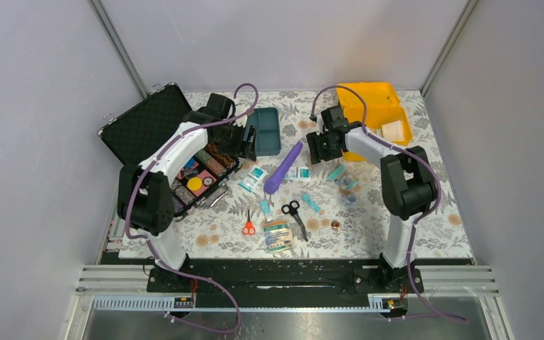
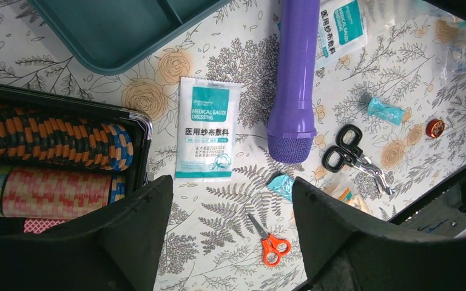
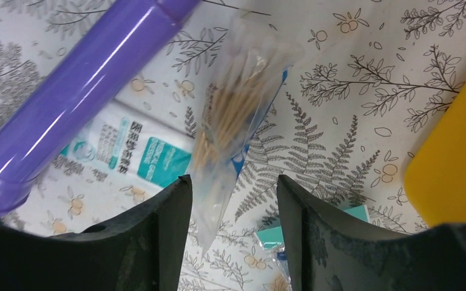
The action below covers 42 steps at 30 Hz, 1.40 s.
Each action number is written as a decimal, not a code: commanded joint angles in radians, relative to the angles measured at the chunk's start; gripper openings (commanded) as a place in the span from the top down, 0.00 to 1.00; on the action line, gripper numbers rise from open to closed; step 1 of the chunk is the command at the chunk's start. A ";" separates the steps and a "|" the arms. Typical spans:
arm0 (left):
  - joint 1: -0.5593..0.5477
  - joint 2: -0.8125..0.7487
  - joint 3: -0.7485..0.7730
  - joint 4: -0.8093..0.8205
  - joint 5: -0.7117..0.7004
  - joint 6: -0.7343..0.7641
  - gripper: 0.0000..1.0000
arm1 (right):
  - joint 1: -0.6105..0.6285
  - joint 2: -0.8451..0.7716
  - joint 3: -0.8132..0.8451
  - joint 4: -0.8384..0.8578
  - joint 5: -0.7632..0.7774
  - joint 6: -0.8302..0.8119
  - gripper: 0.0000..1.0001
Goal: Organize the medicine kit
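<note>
The right hand [image 3: 233,185] has its two fingers spread, with the lower end of a clear bag of cotton swabs [image 3: 236,103] standing in the gap. The film leans against one finger and a strip of counter [image 3: 352,139] shows beside the other, so nothing is pinched yet. The risk lies in that thin, slack film: if the fingers meet only on its loose corner, the bag may slide out or sag and spill back once lifted. Just beside it lies a purple torch [image 3: 79,91], resting partly on a gauze packet [image 3: 151,157]. A sideways nudge from the hand could set that round body rolling among the other supplies. The medicine kit [image 3: 455,163] shows as a yellow wall at the right edge of the wrist view. From above, the medicine kit [image 1: 368,113] sits open, close behind and to the right of this hand, so a low carry could catch its rim. Its teal tray [image 1: 265,131] lies out on the counter, well apart from the kit and nearer the left hand [image 2: 232,182], which hangs spread and empty over another gauze dressing [image 2: 207,127] beside a black case [image 1: 145,127].
</note>
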 commanded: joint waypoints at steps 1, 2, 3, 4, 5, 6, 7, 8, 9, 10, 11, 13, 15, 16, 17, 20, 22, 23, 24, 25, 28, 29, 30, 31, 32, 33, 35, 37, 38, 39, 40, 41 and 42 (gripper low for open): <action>0.002 -0.059 -0.006 0.028 -0.027 0.027 0.28 | 0.026 0.035 0.064 0.019 0.056 0.036 0.41; 0.001 -0.059 -0.007 0.028 -0.028 0.027 0.28 | 0.027 0.040 0.066 0.019 0.057 0.042 0.42; 0.002 -0.057 -0.005 0.028 -0.027 0.027 0.28 | 0.027 0.044 0.065 0.018 0.056 0.048 0.46; 0.001 -0.055 -0.004 0.028 -0.024 0.027 0.28 | 0.028 0.047 0.062 0.017 0.046 0.050 0.50; 0.001 -0.052 0.000 0.028 -0.023 0.026 0.28 | 0.027 0.050 0.058 0.019 0.032 0.051 0.55; 0.002 -0.047 0.004 0.028 -0.022 0.026 0.28 | 0.027 0.050 0.054 0.019 0.017 0.052 0.62; 0.002 -0.044 0.009 0.027 -0.022 0.026 0.28 | 0.028 0.050 0.051 0.019 0.008 0.051 0.70; 0.002 -0.038 0.017 0.025 -0.022 0.026 0.28 | 0.027 0.045 0.051 0.020 -0.001 0.047 0.77; 0.002 -0.034 0.025 0.022 -0.022 0.025 0.28 | 0.027 0.033 0.053 0.020 -0.005 0.041 0.87; 0.002 -0.030 0.031 0.021 -0.022 0.024 0.28 | 0.028 0.017 0.056 0.019 -0.010 0.032 0.91; 0.002 -0.025 0.034 0.021 -0.022 0.023 0.28 | 0.027 -0.006 0.063 0.018 -0.019 0.019 0.97; 0.001 -0.017 0.041 0.020 -0.018 0.019 0.28 | 0.027 -0.067 0.082 0.003 -0.029 0.008 1.00; 0.001 -0.005 0.045 0.021 -0.012 0.014 0.28 | 0.027 -0.134 0.103 -0.014 -0.050 0.009 1.00; 0.001 -0.001 0.049 0.021 -0.011 0.012 0.28 | 0.026 -0.171 0.114 -0.026 -0.058 0.007 1.00; 0.001 0.001 0.053 0.020 -0.010 0.011 0.28 | 0.020 -0.206 0.124 -0.040 -0.063 0.006 1.00; 0.001 0.008 0.060 0.017 -0.008 0.010 0.28 | -0.018 -0.321 0.131 -0.073 -0.056 -0.052 1.00; 0.001 0.014 0.064 0.018 -0.008 0.010 0.28 | -0.075 -0.361 0.148 -0.111 -0.049 -0.064 1.00; 0.002 0.015 0.065 0.017 -0.008 0.010 0.28 | -0.109 -0.368 0.162 -0.136 -0.055 -0.069 1.00; 0.002 0.020 0.065 0.018 -0.008 0.011 0.28 | -0.150 -0.368 0.175 -0.158 -0.060 -0.079 1.00; 0.001 0.024 0.068 0.018 -0.008 0.010 0.28 | -0.189 -0.364 0.186 -0.175 -0.052 -0.093 1.00; 0.000 0.027 0.070 0.018 -0.007 0.011 0.28 | -0.291 -0.335 0.202 -0.188 0.003 -0.162 1.00; 0.000 0.028 0.073 0.017 -0.005 0.009 0.28 | -0.318 -0.320 0.206 -0.188 0.006 -0.192 1.00; 0.001 0.028 0.071 0.017 -0.004 0.010 0.28 | -0.337 -0.302 0.208 -0.188 0.010 -0.227 1.00; 0.000 0.028 0.071 0.018 -0.004 0.009 0.28 | -0.347 -0.277 0.212 -0.188 0.016 -0.258 1.00; 0.000 0.029 0.069 0.018 -0.004 0.010 0.28 | -0.352 -0.250 0.214 -0.190 0.020 -0.288 1.00; 0.001 0.026 0.069 0.018 -0.007 0.011 0.28 | -0.354 -0.225 0.218 -0.196 0.022 -0.307 1.00; 0.000 0.020 0.067 0.017 -0.013 0.018 0.28 | -0.354 -0.178 0.219 -0.199 0.037 -0.320 1.00; 0.001 0.008 0.062 0.014 -0.019 0.024 0.28 | -0.356 -0.137 0.217 -0.193 0.036 -0.317 1.00; 0.001 0.002 0.059 0.012 -0.021 0.027 0.28 | -0.357 -0.121 0.215 -0.186 0.033 -0.320 1.00; 0.000 -0.005 0.055 0.011 -0.019 0.027 0.28 | -0.356 -0.103 0.210 -0.174 0.033 -0.325 1.00; 0.001 -0.013 0.050 0.011 -0.020 0.027 0.28 | -0.356 -0.088 0.206 -0.160 0.046 -0.326 1.00; 0.000 -0.020 0.046 0.013 -0.019 0.027 0.28 | -0.355 -0.067 0.205 -0.150 0.068 -0.318 1.00; -0.001 -0.028 0.040 0.013 -0.022 0.027 0.28 | -0.356 -0.047 0.210 -0.145 0.096 -0.309 1.00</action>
